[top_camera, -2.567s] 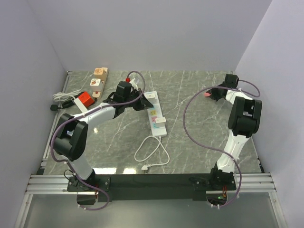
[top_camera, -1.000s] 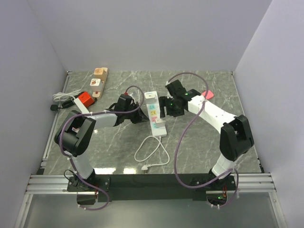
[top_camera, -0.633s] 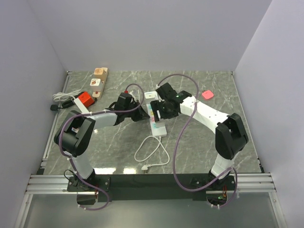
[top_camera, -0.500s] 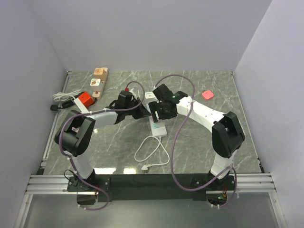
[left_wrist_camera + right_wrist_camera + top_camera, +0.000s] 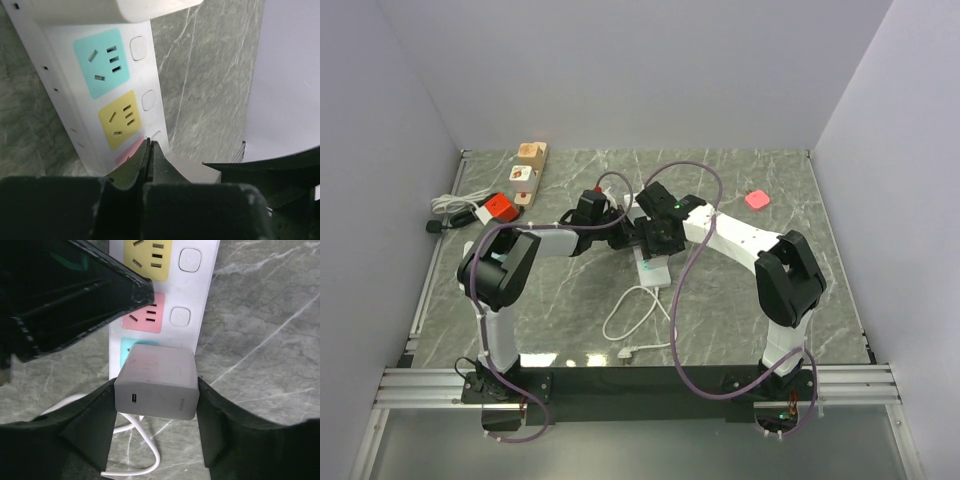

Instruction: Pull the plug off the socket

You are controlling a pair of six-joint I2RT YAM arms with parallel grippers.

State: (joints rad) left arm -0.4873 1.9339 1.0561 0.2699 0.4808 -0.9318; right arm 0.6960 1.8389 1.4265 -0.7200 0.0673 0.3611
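On the grey table, arms hide most of the white power strip. The right gripper squeezes the white charger block plugged into it. The left gripper is closed tight on nothing, tips on the strip. The small black plug lies far left, tiny and blurry

Left gripper crowds the power strip beside the charger.

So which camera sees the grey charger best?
The right wrist view. The charger sits big in the middle, inside the right gripper, plugged into the strip. The left wrist view catches just a corner. From the top, the arms hide it.
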